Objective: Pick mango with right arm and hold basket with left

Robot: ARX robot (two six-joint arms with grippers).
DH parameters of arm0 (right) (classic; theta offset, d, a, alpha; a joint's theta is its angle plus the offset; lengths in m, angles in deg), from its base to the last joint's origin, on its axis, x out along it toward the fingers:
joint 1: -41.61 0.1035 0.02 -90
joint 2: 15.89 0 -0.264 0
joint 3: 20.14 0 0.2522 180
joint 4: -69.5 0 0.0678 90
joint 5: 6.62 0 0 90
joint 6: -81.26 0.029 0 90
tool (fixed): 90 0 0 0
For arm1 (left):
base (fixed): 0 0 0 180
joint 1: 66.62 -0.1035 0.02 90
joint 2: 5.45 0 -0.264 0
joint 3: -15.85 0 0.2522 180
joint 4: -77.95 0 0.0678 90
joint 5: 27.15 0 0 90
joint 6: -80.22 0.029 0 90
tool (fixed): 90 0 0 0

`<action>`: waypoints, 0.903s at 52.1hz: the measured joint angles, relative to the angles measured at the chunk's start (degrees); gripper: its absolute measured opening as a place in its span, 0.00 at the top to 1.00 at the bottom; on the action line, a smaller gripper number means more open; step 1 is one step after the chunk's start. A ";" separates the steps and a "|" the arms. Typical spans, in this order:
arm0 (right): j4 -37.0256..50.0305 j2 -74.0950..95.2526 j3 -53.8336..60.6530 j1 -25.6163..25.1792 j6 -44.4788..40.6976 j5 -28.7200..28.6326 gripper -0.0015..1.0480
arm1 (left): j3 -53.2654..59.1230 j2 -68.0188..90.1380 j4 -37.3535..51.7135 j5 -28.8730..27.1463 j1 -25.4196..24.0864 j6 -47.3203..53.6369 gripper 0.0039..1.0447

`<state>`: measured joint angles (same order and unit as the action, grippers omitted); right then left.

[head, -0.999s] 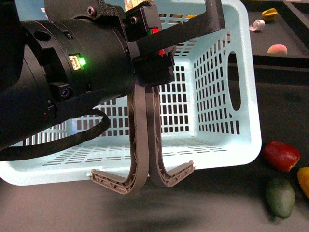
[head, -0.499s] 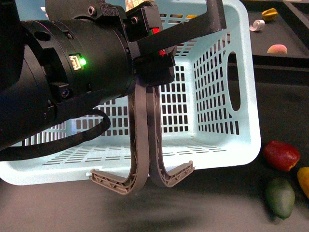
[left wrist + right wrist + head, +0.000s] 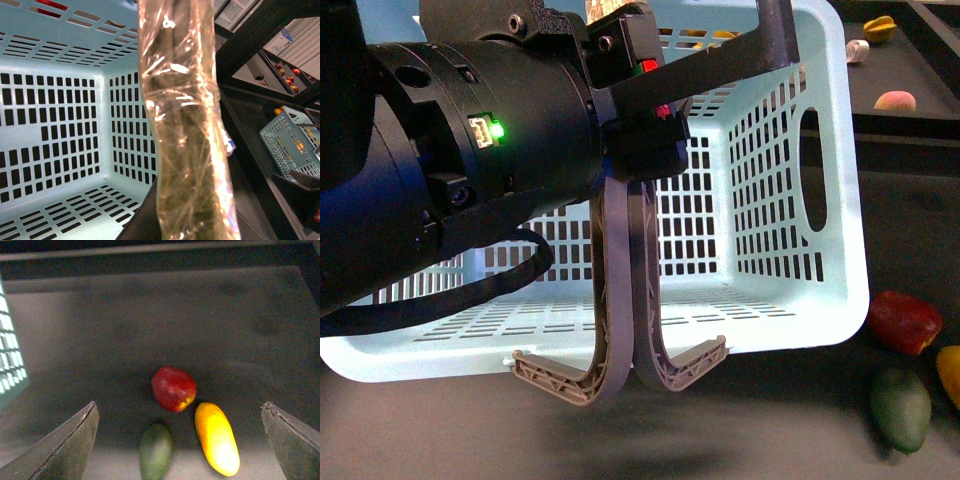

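Note:
The pale turquoise basket (image 3: pixel 800 300) fills the front view, its two grey-brown handles (image 3: pixel 620 300) hanging together down its near side. My black left arm (image 3: pixel 470 170), green light on, reaches over it. The left gripper (image 3: pixel 642 140) is shut on the handles' top. The left wrist view shows the basket's slotted inside (image 3: pixel 60 125) behind a tape-wrapped handle (image 3: pixel 185 125). The yellow-orange mango (image 3: pixel 216 437) lies on the dark table beside a dark red fruit (image 3: pixel 173 388) and a dark green fruit (image 3: pixel 156 450). My right gripper (image 3: pixel 180 410) hangs open above them, its fingers (image 3: pixel 65 445) wide on both sides. The mango also shows at the front view's right edge (image 3: pixel 950 372).
In the front view the red fruit (image 3: pixel 905 322) and green fruit (image 3: pixel 900 405) lie right of the basket. A raised black ledge at the back right carries a yellow piece (image 3: pixel 878 30) and a pinkish fruit (image 3: pixel 894 100). Another turquoise basket (image 3: pixel 290 140) shows in the left wrist view.
The basket and the left arm have hardly moved. The fruits on the table have not moved.

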<state>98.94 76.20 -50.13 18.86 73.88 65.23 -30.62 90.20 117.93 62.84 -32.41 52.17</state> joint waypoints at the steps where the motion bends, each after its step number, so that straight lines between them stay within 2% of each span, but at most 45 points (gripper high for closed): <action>1: 0.74 2.95 -0.85 -0.39 -0.42 0.02 0.08 | 0.00 0.00 0.00 0.00 0.00 -0.02 0.95; 14: 3.89 24.50 -9.31 -2.32 -3.37 2.25 0.08 | 0.00 0.00 -0.02 0.00 -0.02 -0.02 0.95; 26: 1.40 42.64 -20.83 -5.18 -4.57 5.66 0.08 | 0.00 0.00 -0.02 -0.02 -0.02 0.00 0.95; 47: -4.68 56.65 -35.04 -7.82 -6.36 8.66 0.08 | 0.00 0.00 -0.02 -0.02 -0.02 -0.02 0.95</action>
<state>94.26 132.85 -85.17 11.04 67.52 73.89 -30.62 90.20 117.90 62.82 -32.43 52.15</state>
